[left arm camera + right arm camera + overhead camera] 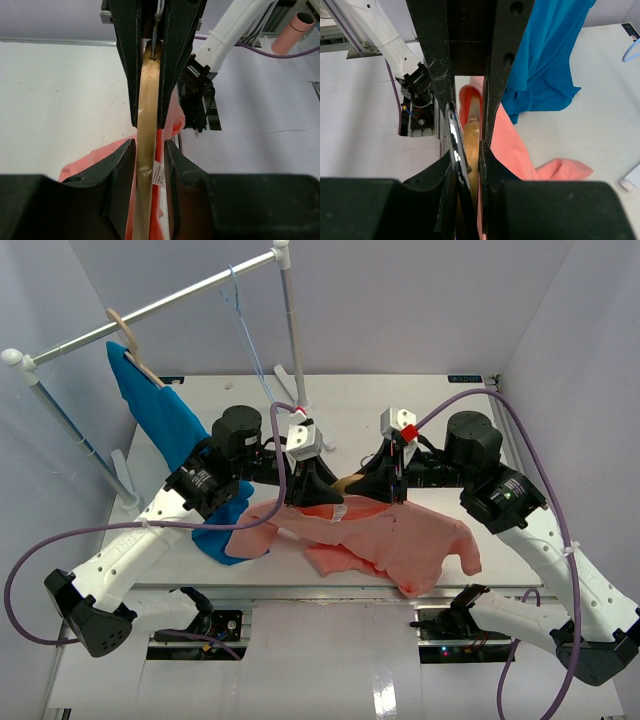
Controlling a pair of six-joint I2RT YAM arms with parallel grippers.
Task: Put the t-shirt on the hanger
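Looking down from above, two robot arms reach inward over a white bench and meet near its middle. Between them sits the hanger, a light wooden one, held well above the bench with only a short stretch of wood showing. The t-shirt, salmon pink, hangs rumpled below the hanger, spreading to both sides, and its near edge is bunched up around the hanger.

The right end effector is closed on the hanger at its middle, where the thin metal hook joins the wood. The left end effector faces it from the other side. Its fingers stand close on either side of the wooden bar, with pink fabric and a white label tucked against one of them. Whether they press on the bar cannot be told.

At the back left, a bright blue shirt hangs from a tan hanger on a metal rail, its lower end trailing onto the bench. A thin pale-blue wire hanger hangs further along the same rail.
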